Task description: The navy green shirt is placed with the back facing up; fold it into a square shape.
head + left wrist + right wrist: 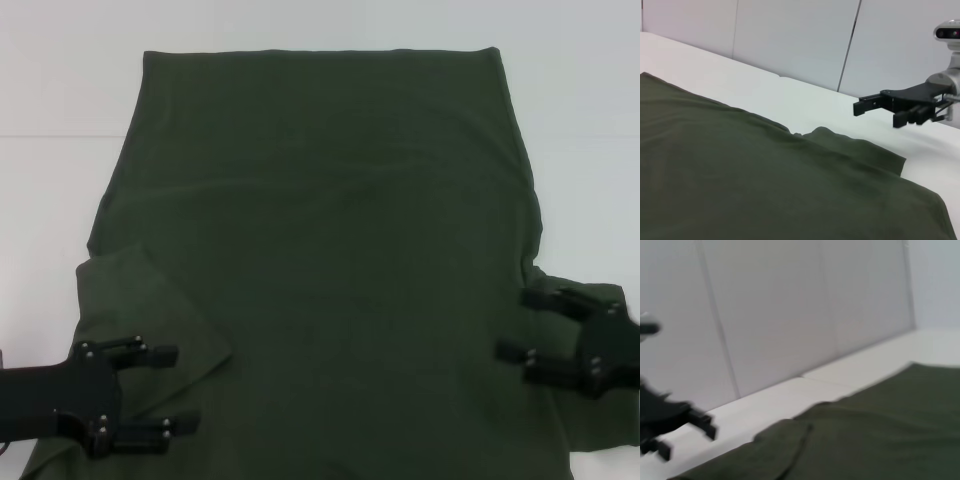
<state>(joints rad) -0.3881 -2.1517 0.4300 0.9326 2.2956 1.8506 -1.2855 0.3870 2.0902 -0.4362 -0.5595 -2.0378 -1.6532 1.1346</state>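
Shirt: the large dark olive-green short-sleeved shirt of soft fabric lies spread flat with its plain side up, filling the centre of the head view from a straight edge near the upper middle down past the bottom of the frame.
Shirt surface: mostly smooth, with faint creases running across the middle.
Lower-left sleeve: a flap of the cloth lies folded inward over the body in the lower left of the head view, its slanted edge ending in a corner.
Right sleeve: it sticks out at the right edge of the head view, partly covered by the arm there.
Table: the flat white tabletop shows bare along the top and both sides of the cloth.
Left gripper: the black two-fingered left gripper sits over the folded sleeve in the lower left, fingers spread apart, grasping nothing.
Right gripper: the black two-fingered right gripper is over the shirt's right edge, fingers spread, holding nothing; it also appears in the left wrist view, raised above the table.
Background: pale panelled wall behind the table.
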